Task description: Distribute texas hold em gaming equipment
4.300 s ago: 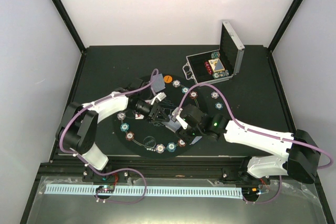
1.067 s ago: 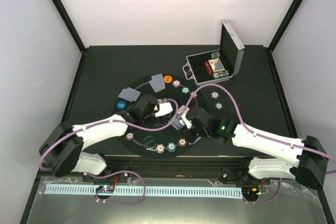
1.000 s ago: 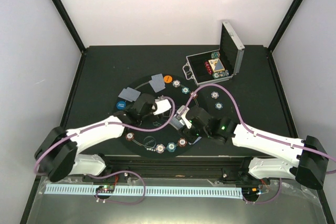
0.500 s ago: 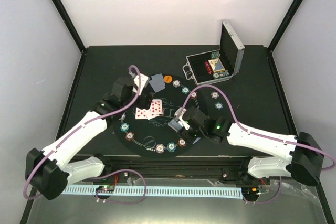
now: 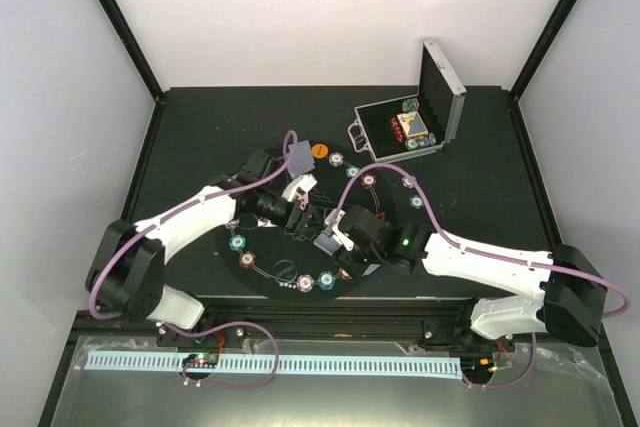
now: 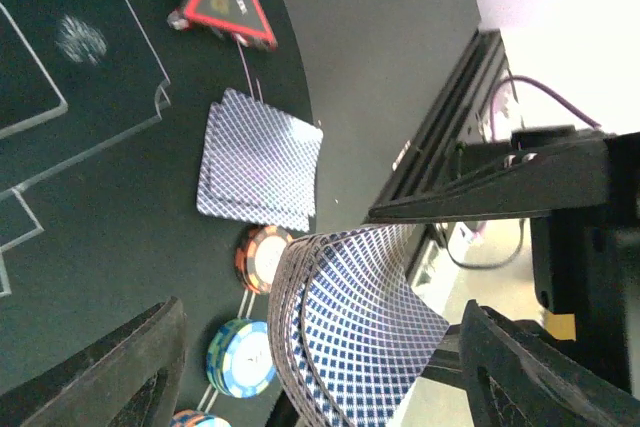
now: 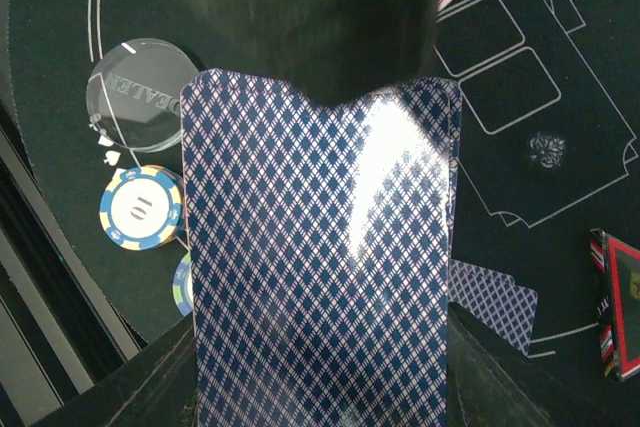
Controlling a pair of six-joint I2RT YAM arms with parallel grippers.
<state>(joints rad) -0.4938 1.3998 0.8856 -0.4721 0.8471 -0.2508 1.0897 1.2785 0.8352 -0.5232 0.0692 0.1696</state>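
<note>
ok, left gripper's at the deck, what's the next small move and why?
Probably close the left gripper on the free end of the deck to pinch off a card: its jaws stand open either side of the fanned cards, which the right gripper grips at the other end.

The card deck (image 7: 320,247) has smooth, glossy coated-paper backs; light glares off the diamond print. The dealer button (image 7: 140,97) is clear polished plastic. The poker chip (image 7: 140,209) looks like smooth moulded plastic. The round mat (image 7: 560,77) is matt black. The case (image 5: 458,112), far right, is silvery ribbed metal.
</note>
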